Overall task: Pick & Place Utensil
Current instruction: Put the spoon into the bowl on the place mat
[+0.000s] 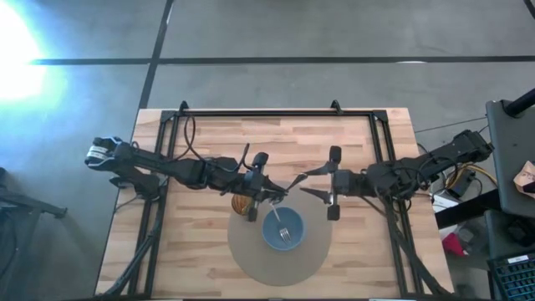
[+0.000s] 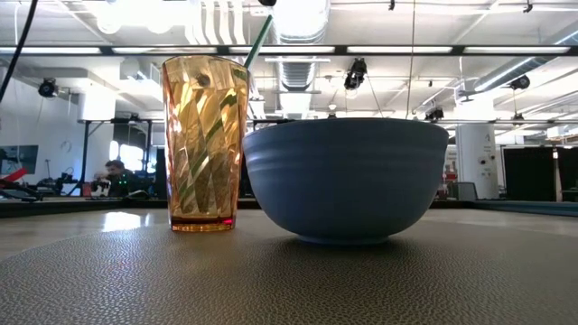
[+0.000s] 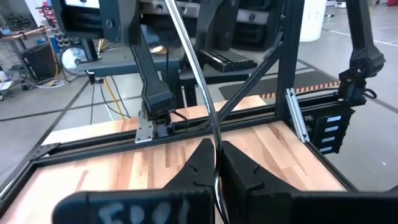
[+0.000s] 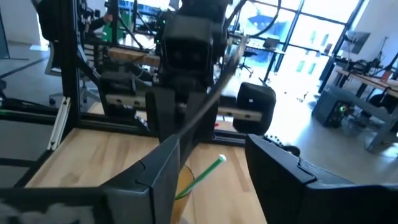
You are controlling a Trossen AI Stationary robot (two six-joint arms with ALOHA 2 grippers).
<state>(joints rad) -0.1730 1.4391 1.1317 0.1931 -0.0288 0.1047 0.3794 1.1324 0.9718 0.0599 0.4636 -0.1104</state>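
A butcher-block table point(image 1: 209, 134) on a black frame stands on a grey concrete floor, with a workshop of desks and monitors beyond it and a seated person far off in the low view. A round grey mat point(image 1: 251, 259) lies at the table's six o'clock, bearing a blue bowl point(image 1: 284, 232) and, just beside the bowl at its ten o'clock, an amber tumbler point(image 2: 203, 144) with a green straw point(image 2: 259, 41). A fork point(image 1: 278, 221) has its tines down in the bowl and its handle pointing toward eleven o'clock, while the left gripper point(image 1: 269, 195) is clamped on another thin metal utensil; the left wrist view shows the thin metal shaft pinched between the two dark fingers point(image 3: 199, 165). So the fork's long axis runs along that eleven-to-five line, and I judge the coming move turns on handing the held utensil to the right gripper. The right gripper point(image 1: 311, 182) waits at the bowl's one o'clock, its fingers spread apart and holding nothing; the left arm is plainly the nearer. The bowl's inside is hidden in the low view, and the tumbler is largely covered by the left gripper from above.
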